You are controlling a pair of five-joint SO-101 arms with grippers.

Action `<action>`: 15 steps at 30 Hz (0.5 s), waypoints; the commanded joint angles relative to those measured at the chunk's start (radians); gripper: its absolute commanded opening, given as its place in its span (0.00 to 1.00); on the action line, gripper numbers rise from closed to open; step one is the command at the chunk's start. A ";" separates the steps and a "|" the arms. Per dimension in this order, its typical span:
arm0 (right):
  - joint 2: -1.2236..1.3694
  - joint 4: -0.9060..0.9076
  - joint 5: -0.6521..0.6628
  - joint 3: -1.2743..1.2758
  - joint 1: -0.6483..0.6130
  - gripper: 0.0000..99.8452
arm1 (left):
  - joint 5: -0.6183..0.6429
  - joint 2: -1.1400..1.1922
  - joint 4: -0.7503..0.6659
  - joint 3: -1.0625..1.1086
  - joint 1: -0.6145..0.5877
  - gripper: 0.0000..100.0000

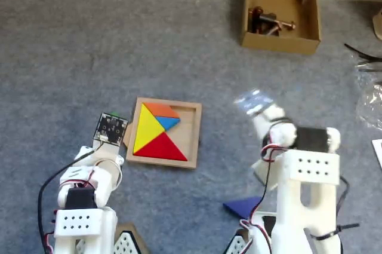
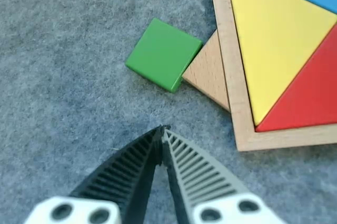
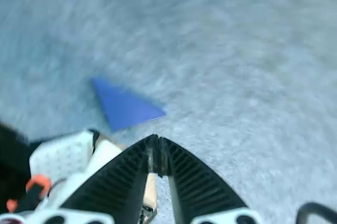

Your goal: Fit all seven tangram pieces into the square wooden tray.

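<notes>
The square wooden tray (image 1: 193,137) lies mid-table and holds a yellow triangle (image 1: 145,128), a red triangle (image 1: 162,146), an orange piece (image 1: 161,110) and a small blue triangle (image 1: 168,122). Just outside the tray's wall (image 2: 231,84) lie a green square (image 2: 164,54) and a plain wooden triangle (image 2: 209,71), touching each other. My left gripper (image 2: 162,129) is shut and empty, a short way from the green square. A dark blue triangle (image 1: 243,206) (image 3: 124,108) lies on the carpet by the right arm's base. My right gripper (image 3: 157,139) (image 1: 250,102) is shut, empty and raised to the right of the tray.
A cardboard box (image 1: 280,37) with small parts stands at the back right. Cables and a plastic bag (image 1: 371,104) lie at the right edge. Grey carpet covers the table.
</notes>
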 commanded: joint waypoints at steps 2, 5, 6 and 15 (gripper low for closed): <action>0.001 0.027 0.135 0.105 -0.127 0.01 | -0.008 -0.015 0.006 0.022 0.012 0.01; 0.001 0.025 0.212 0.180 -0.189 0.01 | -0.008 -0.015 0.006 0.022 0.012 0.01; 0.001 0.025 0.229 0.200 -0.205 0.01 | -0.008 -0.015 0.006 0.022 0.012 0.01; 0.001 0.024 0.273 0.240 -0.308 0.12 | -0.008 -0.015 0.006 0.022 0.012 0.01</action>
